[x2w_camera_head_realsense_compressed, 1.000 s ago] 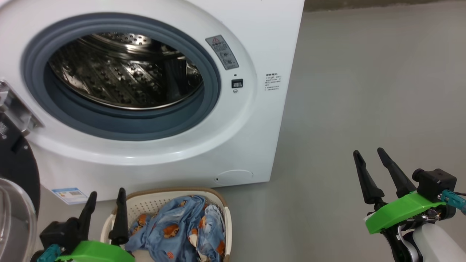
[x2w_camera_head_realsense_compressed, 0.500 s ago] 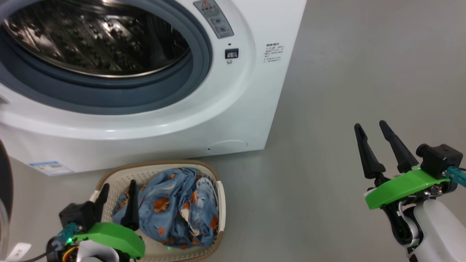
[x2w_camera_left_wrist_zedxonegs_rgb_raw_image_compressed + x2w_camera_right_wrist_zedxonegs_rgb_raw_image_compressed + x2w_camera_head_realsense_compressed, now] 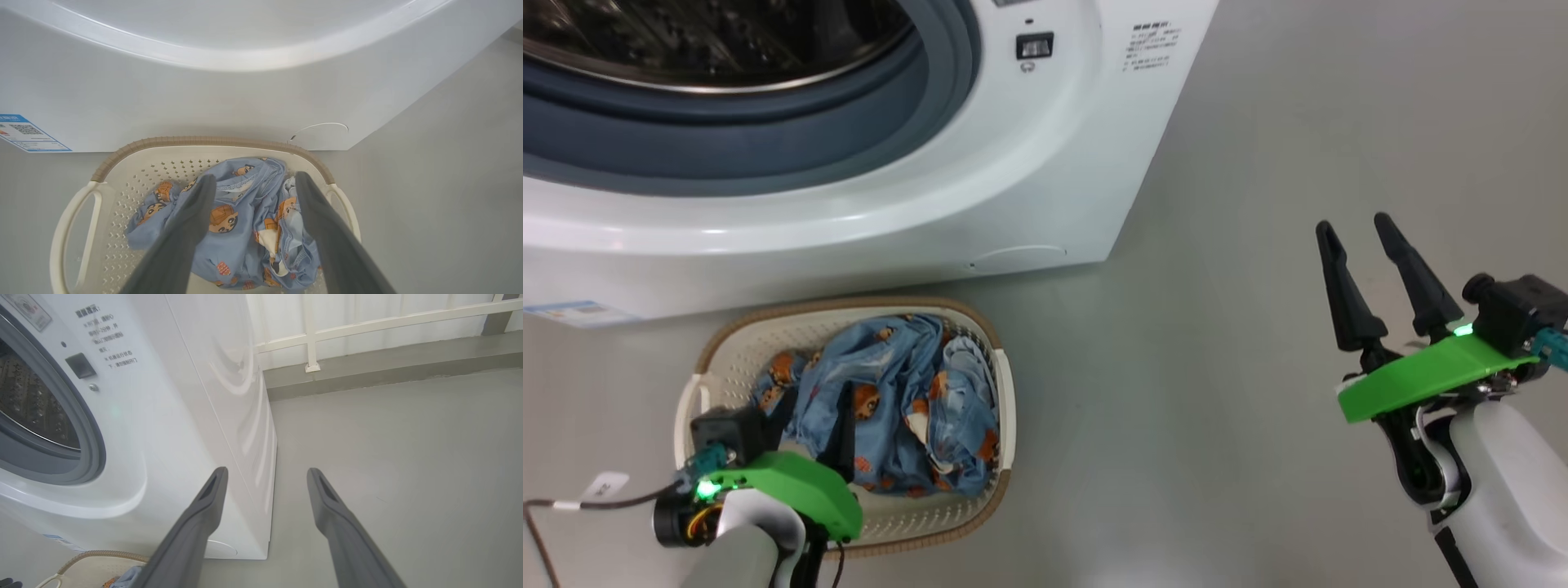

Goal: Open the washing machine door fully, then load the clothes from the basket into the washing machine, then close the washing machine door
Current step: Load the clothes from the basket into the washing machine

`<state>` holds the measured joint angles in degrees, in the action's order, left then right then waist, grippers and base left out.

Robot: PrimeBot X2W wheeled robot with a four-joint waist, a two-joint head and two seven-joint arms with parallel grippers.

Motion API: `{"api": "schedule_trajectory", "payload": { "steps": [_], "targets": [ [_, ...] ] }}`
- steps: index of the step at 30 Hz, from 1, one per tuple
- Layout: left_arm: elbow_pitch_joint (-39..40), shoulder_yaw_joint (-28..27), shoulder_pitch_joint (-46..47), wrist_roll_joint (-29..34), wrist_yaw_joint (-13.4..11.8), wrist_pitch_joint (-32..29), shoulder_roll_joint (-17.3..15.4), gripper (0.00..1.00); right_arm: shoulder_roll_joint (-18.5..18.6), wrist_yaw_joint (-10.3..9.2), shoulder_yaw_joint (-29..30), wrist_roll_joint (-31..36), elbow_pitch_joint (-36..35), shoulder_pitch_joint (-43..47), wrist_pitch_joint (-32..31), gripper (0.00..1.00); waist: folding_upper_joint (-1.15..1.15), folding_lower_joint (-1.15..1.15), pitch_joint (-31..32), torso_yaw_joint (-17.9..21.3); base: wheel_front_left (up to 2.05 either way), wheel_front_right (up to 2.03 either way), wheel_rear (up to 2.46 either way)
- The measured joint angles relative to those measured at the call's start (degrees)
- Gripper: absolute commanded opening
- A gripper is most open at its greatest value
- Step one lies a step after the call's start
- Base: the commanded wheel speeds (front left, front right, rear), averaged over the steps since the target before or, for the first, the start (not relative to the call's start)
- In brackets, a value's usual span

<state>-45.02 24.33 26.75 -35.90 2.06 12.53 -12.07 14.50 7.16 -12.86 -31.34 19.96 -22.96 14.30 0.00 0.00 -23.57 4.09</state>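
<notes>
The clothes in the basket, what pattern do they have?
The clothes are light blue with orange-brown bears, clearest in the left wrist view.

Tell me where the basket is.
Head view, lower left: the basket sits on the floor before the washing machine, under the left gripper.

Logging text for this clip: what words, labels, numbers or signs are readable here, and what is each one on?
Nothing reads clearly enough to quote.
Printed lines on the washer front: Chinese characters, too blurred.
Warning sticker on the washer: too blurred.
Blue label low on the washer: a QR code, text too small.
White tag on a cable: unreadable.
</notes>
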Motion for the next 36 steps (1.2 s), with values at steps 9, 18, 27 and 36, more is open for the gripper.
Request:
{"api": "schedule_trajectory", "payload": {
  "steps": [9,18,27,36],
  "targets": [
    [-11.04,1.49,7.34,-0.36,3.47,-0.01,1.52,1.00,-0.26,0.00,0.07,0.11,-1.29,-2.89,0.01,1.00,0.00,0.00,-6.19,0.96,0.00,0.00,0.00],
    [-18.53,3.55,14.28,-0.51,5.05,-0.82,2.19,1.00,-0.99,0.00,0.18,0.10,-2.30,-5.36,0.18,1.00,0.00,0.00,-11.78,2.45,0.00,0.00,0.00],
    [-23.62,5.28,20.33,-1.46,5.31,-2.47,1.62,1.00,-2.05,0.01,0.20,0.11,-3.69,-7.32,0.24,1.00,0.00,0.00,-17.83,4.62,0.00,0.00,0.00],
    [-24.36,7.02,24.36,-4.05,5.31,-3.56,0.02,1.00,-2.20,0.01,0.67,0.22,-5.22,-7.42,0.25,1.00,0.00,0.00,-23.35,6.49,0.00,0.00,0.00]
  ]
}}
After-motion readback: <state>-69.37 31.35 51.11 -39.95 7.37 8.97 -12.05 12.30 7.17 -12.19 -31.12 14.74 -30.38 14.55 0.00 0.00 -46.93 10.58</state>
